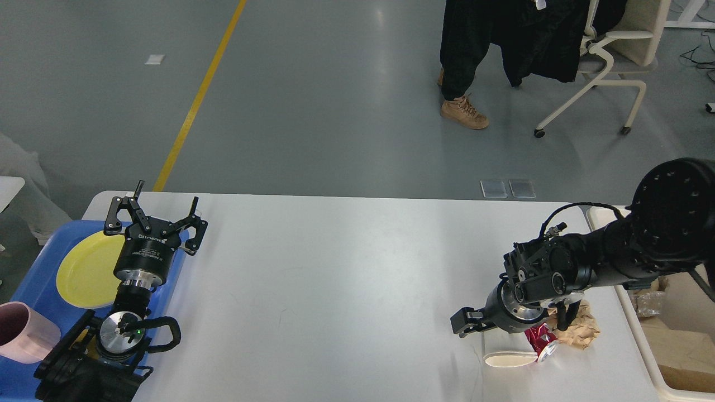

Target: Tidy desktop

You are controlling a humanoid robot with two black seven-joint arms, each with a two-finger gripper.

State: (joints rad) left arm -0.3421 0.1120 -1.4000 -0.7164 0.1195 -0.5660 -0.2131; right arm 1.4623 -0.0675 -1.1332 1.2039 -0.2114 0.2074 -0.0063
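The white desktop [335,279] holds a small pile at its right end: a white paper cup [507,359] on its side, a crushed red can [540,338] and crumpled brown paper [584,329]. My right gripper [472,326] is low over the cup's closed end and hides most of the cup. Both fingers show, wide open, one left of the cup and one over the brown paper, so it is not gripping. My left gripper [156,215] is open and empty, held above the edge of the blue tray [33,279].
The tray holds a yellow plate [84,273] and a pink cup [22,332]. A cream bin [643,347] with paper scraps stands off the desktop's right end. A person [461,106] and an office chair [603,67] are on the floor beyond.
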